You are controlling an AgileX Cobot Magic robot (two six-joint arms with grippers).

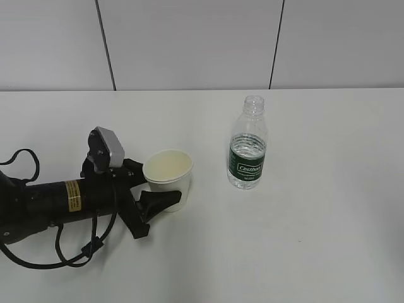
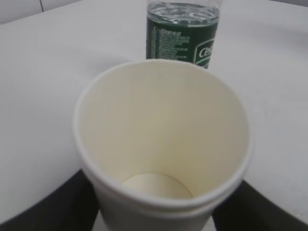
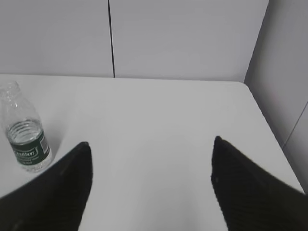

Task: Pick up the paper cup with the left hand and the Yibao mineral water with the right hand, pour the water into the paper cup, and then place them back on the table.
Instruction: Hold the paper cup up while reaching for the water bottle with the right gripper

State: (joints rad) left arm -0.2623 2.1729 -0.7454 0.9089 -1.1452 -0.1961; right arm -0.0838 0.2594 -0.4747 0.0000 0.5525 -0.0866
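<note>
The paper cup [image 1: 168, 177] stands upright on the white table [image 1: 315, 240], empty; in the left wrist view it [image 2: 161, 144] fills the frame. My left gripper [image 1: 163, 187] reaches in from the left with one black finger [image 1: 161, 201] in front of the cup and the other behind it. Both fingers lie against the cup's sides [image 2: 156, 214]. The Yibao mineral water [image 1: 247, 144], uncapped and part full, stands to the cup's right, and shows behind the cup [image 2: 183, 30]. My right gripper [image 3: 150, 142] is wide open and empty over bare table, with the bottle [image 3: 25, 132] far to its left.
A grey panelled wall [image 1: 189, 44] runs along the table's back edge. The table's right edge and a side wall [image 3: 284, 96] show in the right wrist view. A black cable [image 1: 69, 252] loops below the left arm.
</note>
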